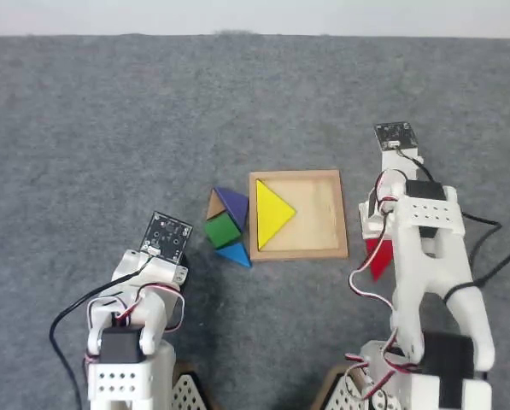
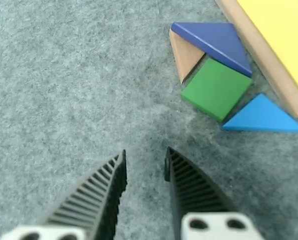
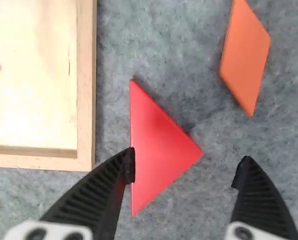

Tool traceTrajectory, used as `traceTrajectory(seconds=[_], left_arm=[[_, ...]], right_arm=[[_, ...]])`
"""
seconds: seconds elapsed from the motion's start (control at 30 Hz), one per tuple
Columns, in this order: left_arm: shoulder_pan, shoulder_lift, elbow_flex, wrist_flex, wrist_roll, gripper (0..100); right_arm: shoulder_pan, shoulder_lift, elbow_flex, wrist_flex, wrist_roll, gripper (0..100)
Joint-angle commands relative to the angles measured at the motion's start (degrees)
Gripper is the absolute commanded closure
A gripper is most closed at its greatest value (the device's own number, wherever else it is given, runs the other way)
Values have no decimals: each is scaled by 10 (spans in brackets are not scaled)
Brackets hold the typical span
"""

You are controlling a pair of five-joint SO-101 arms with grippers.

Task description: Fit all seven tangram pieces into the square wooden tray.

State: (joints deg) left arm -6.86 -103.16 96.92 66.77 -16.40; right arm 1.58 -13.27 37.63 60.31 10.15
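My right gripper hangs with its jaws spread wide, one on each side of the red triangle, which lies flat on the grey felt just beside the outer rim of the wooden tray. An orange parallelogram lies on the felt a little beyond it. I judge this to be the approach to picking up the red triangle. The next move calls for lowering until both jaws reach the thin edges, then closing squarely so the piece does not skid. My right arm reaches forward alongside the tray, wrist bent downward. My left gripper has its jaws slightly apart, holding nothing, above bare felt. Beyond it, a dark blue triangle, tan triangle, green square and light blue triangle cluster against the tray's other side. A yellow triangle alone sits inside.
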Motion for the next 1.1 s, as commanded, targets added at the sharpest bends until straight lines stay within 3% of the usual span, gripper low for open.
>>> traceTrajectory(seconds=[0.0,0.2,0.57,0.83,0.9,1.07], left_arm=[[-3,-9,-5,-8,-3,870],[-3,-9,-5,-8,-3,870],[-3,-9,-5,-8,-3,870],[-3,-9,-5,-8,-3,870],[-3,-9,-5,-8,-3,870],[-3,-9,-5,-8,-3,870]], right_arm=[[19,40,-15,-13,4,681],[42,159,-58,-12,9,681],[-63,170,-28,-6,9,681],[-68,170,-25,-3,9,684],[-68,169,-25,-3,9,735],[-66,168,-29,-3,5,998]])
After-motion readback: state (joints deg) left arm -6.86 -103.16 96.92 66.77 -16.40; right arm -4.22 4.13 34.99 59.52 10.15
